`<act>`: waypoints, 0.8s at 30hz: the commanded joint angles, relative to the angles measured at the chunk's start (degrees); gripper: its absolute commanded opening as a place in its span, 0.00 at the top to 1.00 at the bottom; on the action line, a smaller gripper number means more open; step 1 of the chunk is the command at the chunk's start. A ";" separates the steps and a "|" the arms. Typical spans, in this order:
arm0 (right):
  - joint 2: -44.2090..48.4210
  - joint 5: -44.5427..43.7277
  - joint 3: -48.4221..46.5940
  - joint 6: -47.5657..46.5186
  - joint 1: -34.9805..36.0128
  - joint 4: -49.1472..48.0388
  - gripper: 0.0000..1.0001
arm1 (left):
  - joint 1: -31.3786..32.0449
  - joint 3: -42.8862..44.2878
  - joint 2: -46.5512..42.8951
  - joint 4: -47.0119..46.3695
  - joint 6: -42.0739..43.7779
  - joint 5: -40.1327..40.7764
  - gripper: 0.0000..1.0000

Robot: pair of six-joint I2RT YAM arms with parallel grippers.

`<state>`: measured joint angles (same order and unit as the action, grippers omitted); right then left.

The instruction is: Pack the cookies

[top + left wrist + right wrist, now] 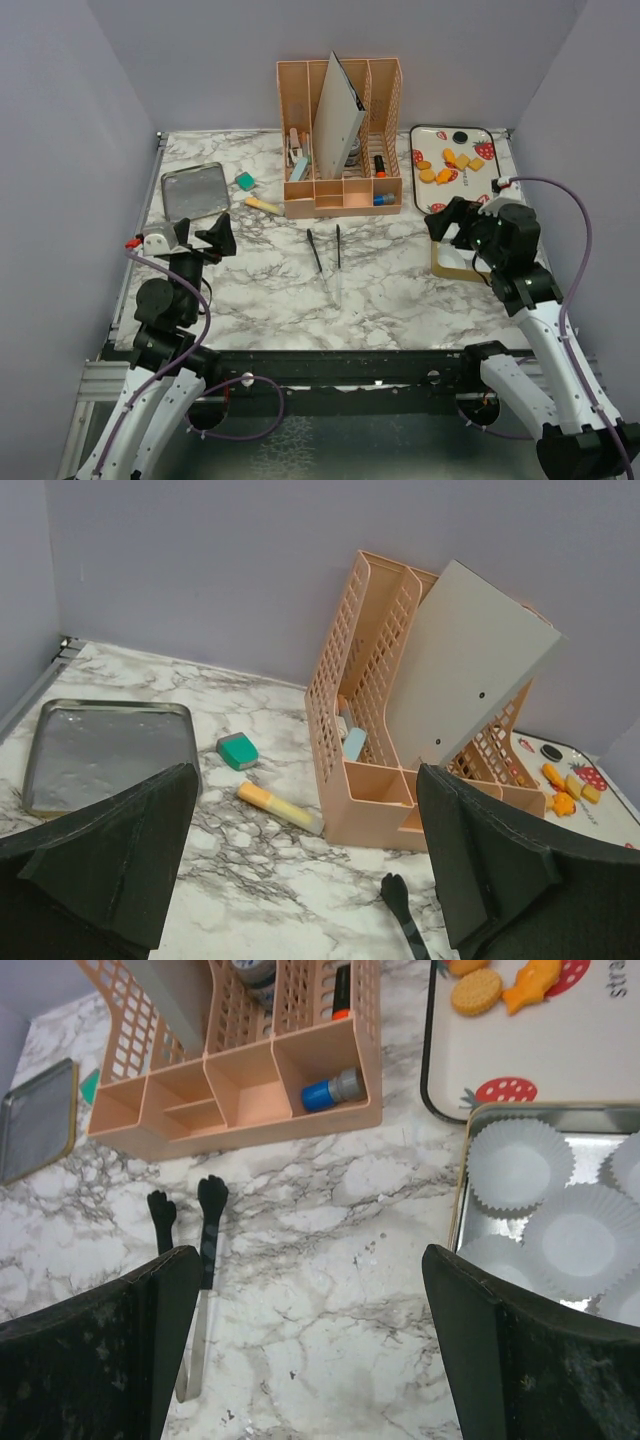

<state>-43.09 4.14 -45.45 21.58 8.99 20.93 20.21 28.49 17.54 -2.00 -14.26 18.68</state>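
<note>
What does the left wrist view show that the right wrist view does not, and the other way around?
Only the left wrist view shows the yellow marker lying beside the pink rack. Only the right wrist view shows the white paper cups in their tin and the blue-capped tube in the rack's front compartment. Both show the rack, the cookies on the strawberry tray, and the black tongs.

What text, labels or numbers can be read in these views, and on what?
"stra", cut off at the frame edge: on the white strawberry-print tray, right wrist view.
Any print on the blue-capped marker in the pink organizer: too small to read.
No other text shows.
</note>
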 commanded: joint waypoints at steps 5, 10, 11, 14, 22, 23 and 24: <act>-6.99 6.60 5.17 3.04 2.00 -8.76 0.00 | -0.33 -2.18 -0.05 -3.16 -3.87 4.90 0.01; -13.20 -1.05 6.22 4.62 12.04 -12.24 0.00 | -0.34 -3.46 -0.72 -4.37 -3.95 5.76 0.01; -14.79 -3.27 5.94 4.87 14.65 -12.76 0.00 | -0.34 -3.62 -0.94 -4.51 -4.01 5.90 0.01; -20.35 -8.38 5.20 6.45 20.94 -15.26 0.00 | -0.34 -3.81 -1.40 -4.46 -4.21 6.19 0.01; -37.35 -14.98 -0.51 10.79 32.85 -19.66 0.02 | -0.28 -4.01 -1.54 -3.95 -5.05 5.81 0.01; -39.50 -15.67 -1.58 11.10 34.22 -19.96 0.02 | -0.26 -3.97 -1.62 -3.90 -5.18 5.62 0.01; -41.66 -16.56 -2.56 11.37 35.64 -20.29 0.03 | -0.18 -4.05 -1.63 -3.85 -5.43 5.44 0.01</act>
<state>-78.76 -6.50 -43.62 30.28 40.21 4.54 20.21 25.04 16.58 -5.02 -18.63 23.62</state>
